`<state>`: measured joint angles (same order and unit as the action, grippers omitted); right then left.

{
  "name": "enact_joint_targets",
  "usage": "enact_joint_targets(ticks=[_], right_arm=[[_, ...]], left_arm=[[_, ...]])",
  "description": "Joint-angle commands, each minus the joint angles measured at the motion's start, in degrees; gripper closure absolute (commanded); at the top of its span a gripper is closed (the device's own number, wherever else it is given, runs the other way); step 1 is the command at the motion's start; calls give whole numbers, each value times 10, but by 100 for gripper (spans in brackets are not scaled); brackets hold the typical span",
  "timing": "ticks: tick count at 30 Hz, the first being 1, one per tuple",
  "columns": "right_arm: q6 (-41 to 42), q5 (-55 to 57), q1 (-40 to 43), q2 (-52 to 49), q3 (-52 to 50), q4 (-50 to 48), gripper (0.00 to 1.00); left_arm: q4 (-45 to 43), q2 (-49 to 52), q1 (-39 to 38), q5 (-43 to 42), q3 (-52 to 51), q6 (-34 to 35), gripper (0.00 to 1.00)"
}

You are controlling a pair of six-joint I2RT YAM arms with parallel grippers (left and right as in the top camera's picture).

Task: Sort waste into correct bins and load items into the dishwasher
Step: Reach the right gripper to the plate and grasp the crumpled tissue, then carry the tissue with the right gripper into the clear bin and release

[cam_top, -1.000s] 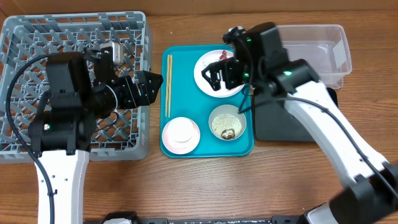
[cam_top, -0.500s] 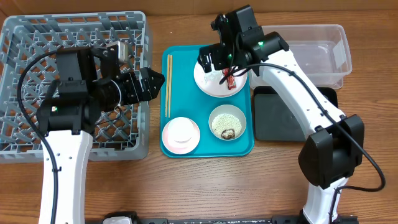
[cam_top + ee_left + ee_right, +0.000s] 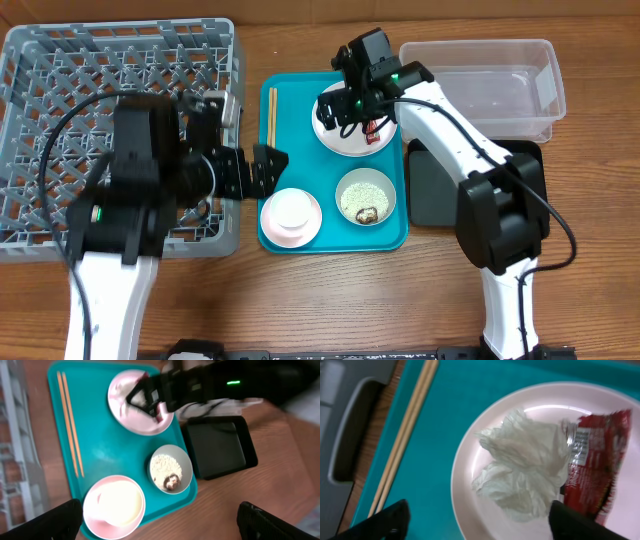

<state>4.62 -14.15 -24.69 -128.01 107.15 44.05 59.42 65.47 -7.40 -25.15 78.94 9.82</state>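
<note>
On the large white plate (image 3: 485, 510) lie the crumpled white tissue (image 3: 522, 467) and the red snack wrapper (image 3: 595, 460). My right gripper (image 3: 345, 108) hovers over this plate, open, its dark fingertips (image 3: 380, 522) wide to either side of the tissue's near end. Open too, my left gripper (image 3: 272, 168) hangs above the teal tray's left part, near the pinkish saucer (image 3: 114, 506) that carries the white cup. The bowl (image 3: 367, 197) holds rice and a brown lump. Chopsticks (image 3: 270, 115) lie along the tray's left edge. The grey dish rack (image 3: 60, 60) stands at the left.
The teal tray (image 3: 300, 150) sits mid-table between the rack and the bins. A clear tub (image 3: 490, 85) stands at the back right, and a black tray (image 3: 440, 190) lies in front of it, partly under my right arm.
My left arm shifted slightly right and towards the front. My right gripper came down towards the plate and its arm now reaches in from the right.
</note>
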Motion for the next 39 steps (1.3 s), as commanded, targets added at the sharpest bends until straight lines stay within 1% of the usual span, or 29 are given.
enact_joint_targets(ticks=[1, 2, 4, 5, 6, 7, 8, 9, 10, 11, 14, 15, 25, 32, 39], right_arm=[[4, 2, 2, -18, 10, -12, 17], [7, 2, 1, -23, 7, -16, 19], [15, 2, 0, -39, 4, -23, 28], [16, 2, 0, -42, 4, -23, 30], [16, 2, 0, -47, 4, -23, 38], [16, 2, 0, -48, 4, -22, 50], [16, 2, 0, -48, 4, -22, 56], [16, 2, 0, -47, 5, -23, 56], [16, 2, 1, -45, 8, -22, 59], [16, 2, 2, -44, 10, -22, 66], [16, 1, 7, -36, 23, -7, 93], [16, 1, 9, -33, 26, 0, 96], [16, 2, 14, 62, 32, 41, 96], [16, 2, 35, 123, 32, 55, 96], [9, -5, 45, 135, 32, 66, 96]], left_arm=[[4, -54, -21, 90, 15, -19, 0], [4, -61, -22, 91, 15, -19, 0], [4, -70, -22, 91, 15, -19, 0], [4, -73, -22, 91, 15, -19, 0], [4, -75, -22, 91, 15, -19, 0], [4, -75, -22, 91, 15, -19, 0], [4, -75, -22, 91, 15, -19, 0], [4, -74, -22, 91, 15, -19, 0], [4, -71, -22, 91, 15, -19, 0], [4, -68, -22, 91, 15, -19, 0], [4, -58, -22, 91, 15, -19, 0], [4, -55, -22, 91, 15, -19, 0], [4, -6, -22, 91, 15, -19, 0], [4, 41, -21, 91, 15, -19, 0], [4, 93, -21, 91, 15, -19, 0]])
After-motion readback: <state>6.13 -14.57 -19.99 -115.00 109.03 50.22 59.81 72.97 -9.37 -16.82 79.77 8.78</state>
